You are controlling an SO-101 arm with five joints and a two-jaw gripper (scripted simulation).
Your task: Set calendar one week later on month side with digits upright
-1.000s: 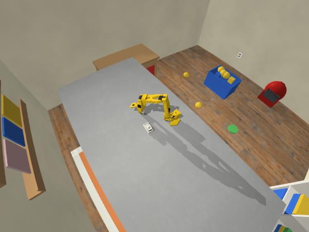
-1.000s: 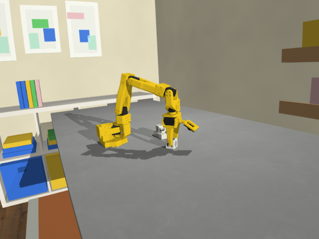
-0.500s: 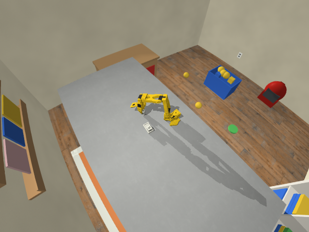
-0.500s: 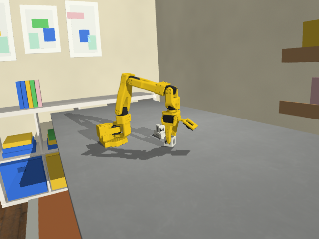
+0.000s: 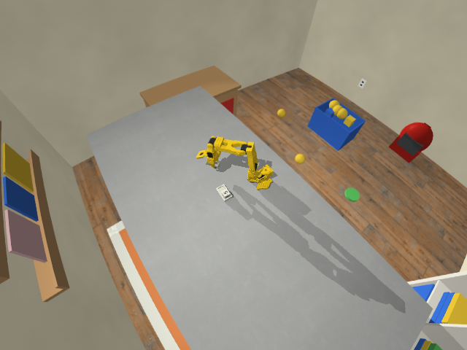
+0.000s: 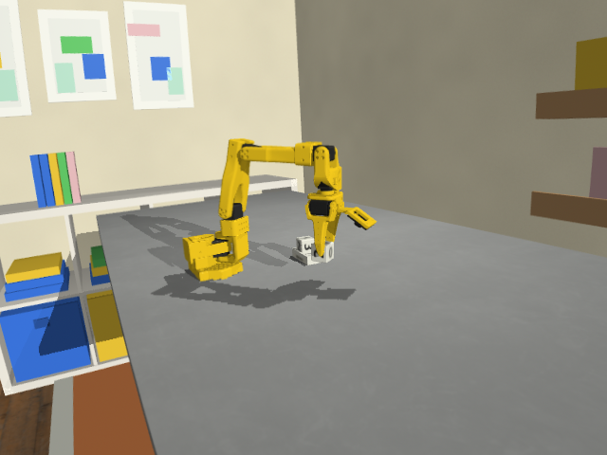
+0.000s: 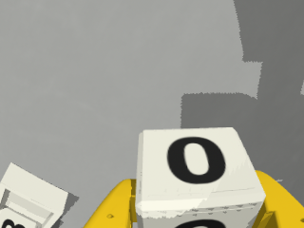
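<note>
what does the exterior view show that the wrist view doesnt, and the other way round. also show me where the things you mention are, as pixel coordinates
Only the exterior: the arm's base (image 6: 215, 270), the framed pictures (image 6: 77, 56) (image 6: 159, 53) on the wall and the row of upright books (image 6: 54, 179).

Only the wrist: a second marked face of the held cube, below its 0 and mostly cut off by the picture's edge.

Both: the gripper (image 6: 325, 252) (image 7: 197, 201) shut on a white cube (image 6: 329, 251) (image 7: 201, 163) marked 0, and the tray (image 6: 303, 258) (image 7: 40, 182) with the other cube (image 6: 304, 243) (image 7: 19, 223) in it.

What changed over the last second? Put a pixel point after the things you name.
The gripper (image 5: 214, 165) (image 6: 324, 253) (image 7: 197, 199) has lifted the cube showing 0 (image 5: 217, 164) (image 6: 329, 252) (image 7: 196, 161) up off the table (image 5: 169, 226) (image 6: 392, 342) (image 7: 71, 95); it is clamped between the fingers throughout. The forearm has swung up to near level. The tray (image 5: 220, 188) (image 6: 300, 256) (image 7: 40, 182) with the other cube (image 5: 225, 193) (image 6: 304, 243) (image 7: 14, 222) and the arm's base stayed put.
</note>
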